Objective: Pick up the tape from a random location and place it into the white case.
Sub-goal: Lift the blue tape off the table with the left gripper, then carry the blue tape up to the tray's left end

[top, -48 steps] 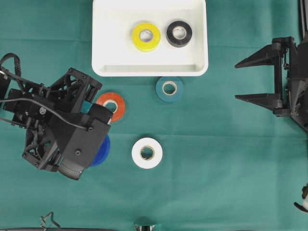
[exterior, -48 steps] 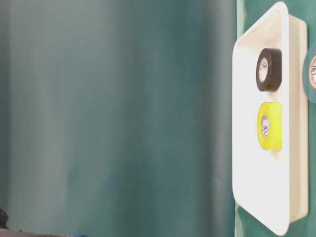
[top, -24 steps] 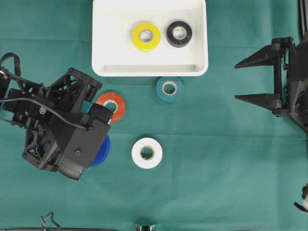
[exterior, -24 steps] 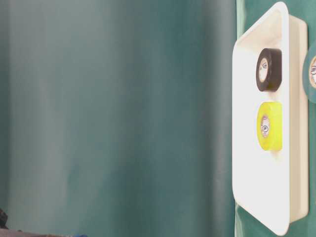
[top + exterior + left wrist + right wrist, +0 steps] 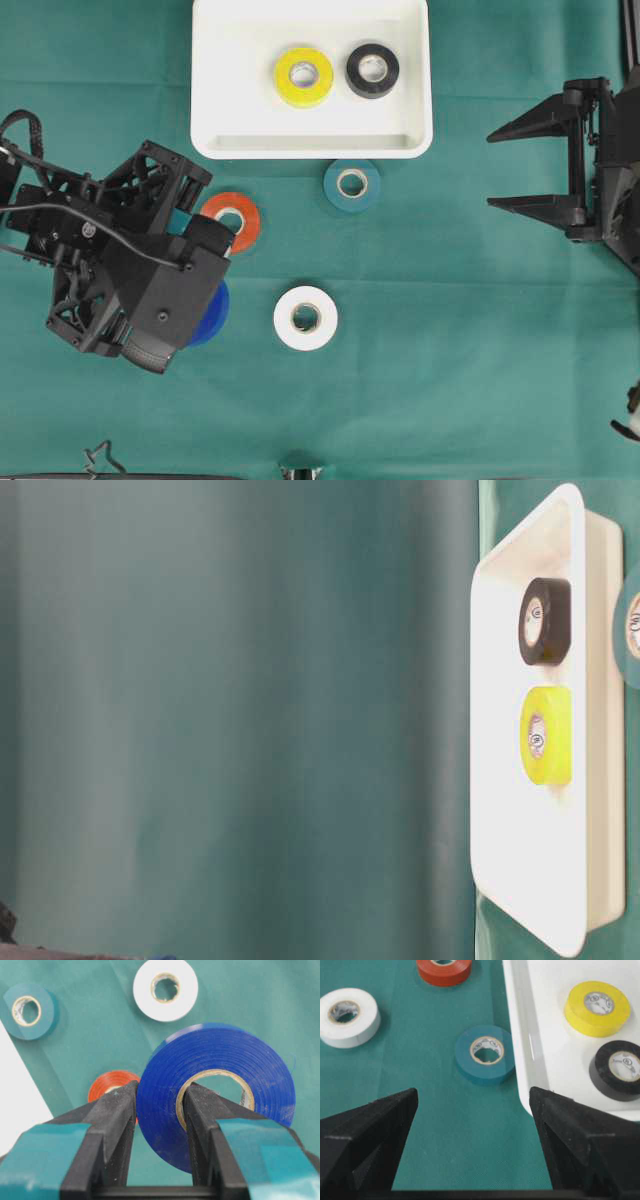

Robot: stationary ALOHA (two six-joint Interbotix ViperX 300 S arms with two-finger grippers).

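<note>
Blue glossy plastic tape roll [image 5: 215, 1105] is seen clamped in the left pincer [image 5: 159, 1110], one finger [image 5: 112, 1115] outside the wall, the other through the cardboard core, so the roll wall is pinched and cannot slip sideways. Roll is held roughly flat, face toward the wrist camera; its hole axis runs close to vertical, along the fingers, much like the rolls lying flat. In the overhead view the roll [image 5: 212, 312] is mostly hidden under the left arm, over the green cloth tabletop [image 5: 450, 380], well apart from the large shallow white plastic case [image 5: 215, 100].

Yellow roll [image 5: 304, 76] and black roll [image 5: 372, 70] are already laid flat in the case. Orange [image 5: 240, 212], teal [image 5: 351, 185] and white [image 5: 305, 318] rolls are left flat on the cloth.

Right pincer [image 5: 530, 165] is parked spread wide, nothing held.
</note>
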